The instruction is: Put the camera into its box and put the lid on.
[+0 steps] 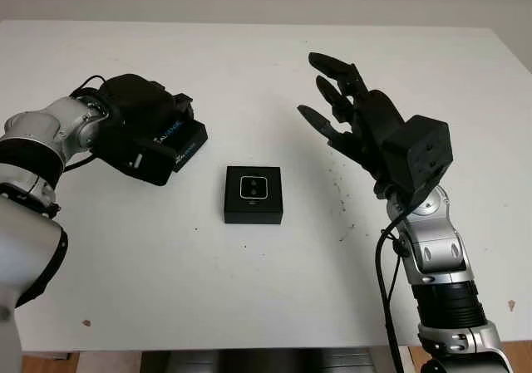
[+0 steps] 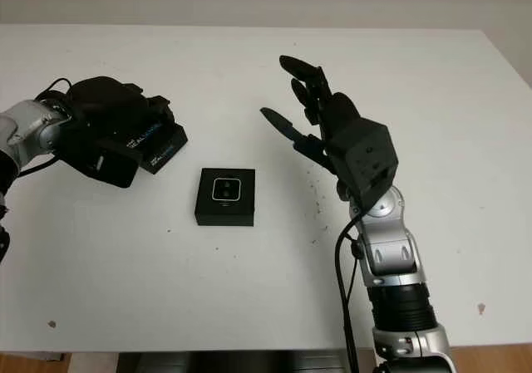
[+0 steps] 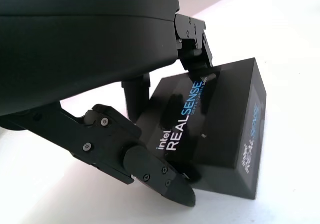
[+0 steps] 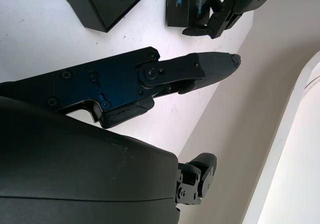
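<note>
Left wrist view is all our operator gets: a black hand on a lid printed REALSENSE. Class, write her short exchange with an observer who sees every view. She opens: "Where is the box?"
Observer: The box sits mid-table, to the robot's right of the lid that your left hand grips.
Operator: Is the camera inside it?
Observer: Yes, the camera lies in the box, which has nothing covering it.
Operator: And the other hand?
Observer: The right hand is open, raised over the table on the box's right side, holding nothing.
</note>
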Robot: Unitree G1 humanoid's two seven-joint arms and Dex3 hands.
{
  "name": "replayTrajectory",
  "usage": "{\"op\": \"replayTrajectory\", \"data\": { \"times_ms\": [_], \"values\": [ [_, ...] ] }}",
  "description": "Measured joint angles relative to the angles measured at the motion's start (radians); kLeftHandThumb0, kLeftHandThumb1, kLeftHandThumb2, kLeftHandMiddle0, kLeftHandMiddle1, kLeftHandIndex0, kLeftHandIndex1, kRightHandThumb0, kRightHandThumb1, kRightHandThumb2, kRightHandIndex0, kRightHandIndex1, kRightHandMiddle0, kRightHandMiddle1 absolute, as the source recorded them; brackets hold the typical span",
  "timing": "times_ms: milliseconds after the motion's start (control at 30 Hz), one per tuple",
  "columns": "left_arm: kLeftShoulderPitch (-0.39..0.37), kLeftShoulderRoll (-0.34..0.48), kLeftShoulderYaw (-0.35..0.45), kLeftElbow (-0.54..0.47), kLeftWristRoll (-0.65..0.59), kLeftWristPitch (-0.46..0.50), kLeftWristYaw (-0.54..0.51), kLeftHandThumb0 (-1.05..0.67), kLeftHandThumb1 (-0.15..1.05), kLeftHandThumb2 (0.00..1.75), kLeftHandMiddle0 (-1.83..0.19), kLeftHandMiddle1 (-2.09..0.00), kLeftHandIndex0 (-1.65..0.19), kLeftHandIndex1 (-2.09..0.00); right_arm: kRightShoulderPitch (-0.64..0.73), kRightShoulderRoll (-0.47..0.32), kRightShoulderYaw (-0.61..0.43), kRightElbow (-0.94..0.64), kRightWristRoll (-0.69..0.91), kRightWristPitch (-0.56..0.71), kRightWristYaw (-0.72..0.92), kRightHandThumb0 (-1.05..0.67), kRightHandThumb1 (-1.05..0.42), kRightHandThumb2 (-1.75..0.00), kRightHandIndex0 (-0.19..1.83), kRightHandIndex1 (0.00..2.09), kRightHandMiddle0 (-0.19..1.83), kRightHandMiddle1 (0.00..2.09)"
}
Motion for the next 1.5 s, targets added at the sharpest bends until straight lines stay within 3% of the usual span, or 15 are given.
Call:
{"op": "replayTrajectory", "data": {
  "times_ms": [200,367,633,767,933,1133,1367,1500],
  "values": [
    [0.000,-0.001,0.047,0.001,-0.080,0.015,-0.090,-0.27,1.05,0.09,-0.16,-1.96,-0.12,-1.73,0.001,0.002,0.005,0.000,0.004,0.004,-0.001,-0.67,-1.05,-0.18,0.11,0.05,-0.07,0.52],
    [0.000,-0.018,0.138,-0.005,-0.206,0.082,-0.243,-0.30,1.05,0.09,-0.20,-2.09,-0.12,-1.91,0.006,0.005,0.004,-0.001,0.023,0.009,0.005,-0.61,-1.05,-0.16,0.09,0.04,-0.07,0.47],
    [0.000,-0.040,0.226,-0.108,-0.323,0.200,-0.421,-0.35,1.04,0.06,-0.37,-2.05,-0.26,-1.99,0.016,0.019,0.006,0.000,0.050,0.003,0.005,-0.59,-1.05,-0.14,0.08,0.04,-0.08,0.47],
    [0.003,-0.041,0.238,-0.231,-0.348,0.281,-0.519,-0.34,1.04,0.05,-0.44,-2.03,-0.29,-1.97,0.019,0.020,0.008,0.000,0.048,0.006,-0.003,-0.60,-1.05,-0.14,0.08,0.04,-0.08,0.48],
    [0.035,-0.037,0.247,-0.416,-0.354,0.427,-0.611,-0.34,1.04,0.05,-0.36,-1.85,-0.27,-1.91,0.021,0.020,0.014,0.000,0.041,0.007,-0.008,-0.61,-1.05,-0.15,0.09,0.05,-0.08,0.49],
    [0.118,-0.020,0.252,-0.672,-0.348,0.582,-0.742,-0.34,1.05,0.06,-0.36,-1.91,-0.30,-1.89,0.023,0.022,0.022,0.000,0.030,0.007,-0.024,-0.61,-1.05,-0.16,0.10,0.06,-0.09,0.49],
    [0.154,-0.009,0.272,-0.838,-0.364,0.715,-0.815,-0.33,1.05,0.06,-0.36,-1.78,-0.33,-1.96,0.023,0.031,0.027,0.000,0.013,0.010,-0.039,-0.61,-1.05,-0.16,0.11,0.06,-0.09,0.49],
    [0.188,-0.002,0.272,-0.931,-0.340,0.795,-0.844,-0.34,1.05,0.06,-0.36,-1.63,-0.31,-1.73,0.022,0.041,0.032,-0.001,0.004,0.039,-0.047,-0.62,-1.05,-0.17,0.10,0.05,-0.09,0.49]
  ]
}}
